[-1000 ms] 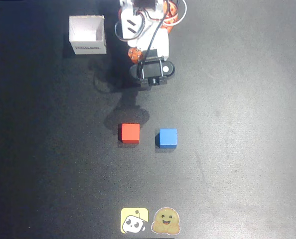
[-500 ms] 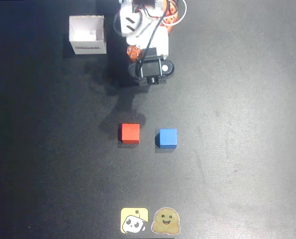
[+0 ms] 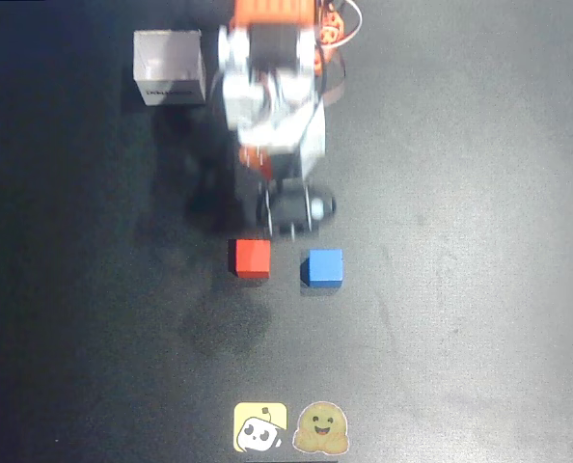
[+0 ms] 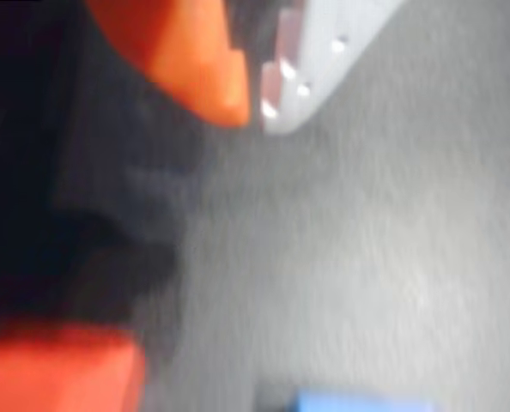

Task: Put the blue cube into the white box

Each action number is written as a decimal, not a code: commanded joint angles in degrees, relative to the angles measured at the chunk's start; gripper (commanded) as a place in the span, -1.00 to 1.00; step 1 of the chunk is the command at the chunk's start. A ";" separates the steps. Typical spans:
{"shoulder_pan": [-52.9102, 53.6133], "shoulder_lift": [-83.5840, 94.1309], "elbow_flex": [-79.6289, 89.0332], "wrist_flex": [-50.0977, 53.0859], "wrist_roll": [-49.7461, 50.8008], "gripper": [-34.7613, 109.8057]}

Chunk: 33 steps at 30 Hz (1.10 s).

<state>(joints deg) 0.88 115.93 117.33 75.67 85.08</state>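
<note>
In the overhead view the blue cube (image 3: 322, 268) sits on the black table just right of a red cube (image 3: 252, 258). My gripper (image 3: 288, 214) hovers blurred just above the gap between them, nearer the top edges of both cubes. The white box (image 3: 169, 66) stands at the back left, beside the arm's base. The wrist view is blurred: the gripper (image 4: 257, 113) shows an orange finger (image 4: 195, 60) and a white finger (image 4: 324, 47) with tips close together and nothing between them. The blue cube (image 4: 362, 401) is at the bottom edge and the red cube (image 4: 57, 369) at the bottom left.
Two stickers lie at the table's front edge, a yellow one (image 3: 259, 427) and a tan smiling one (image 3: 321, 428). Bare black table stretches to the right and left of the cubes.
The arm has swung forward from its folded pose near the base. The gripper now hangs just behind the two cubes. Neither cube nor the box has moved.
</note>
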 commanded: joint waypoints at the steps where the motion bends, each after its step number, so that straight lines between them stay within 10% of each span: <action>1: -0.62 -8.79 -8.88 -0.53 0.70 -0.52; 33: -13.18 -32.43 -23.55 -11.87 17.14 -0.20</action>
<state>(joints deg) -12.22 83.50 96.06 64.60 101.87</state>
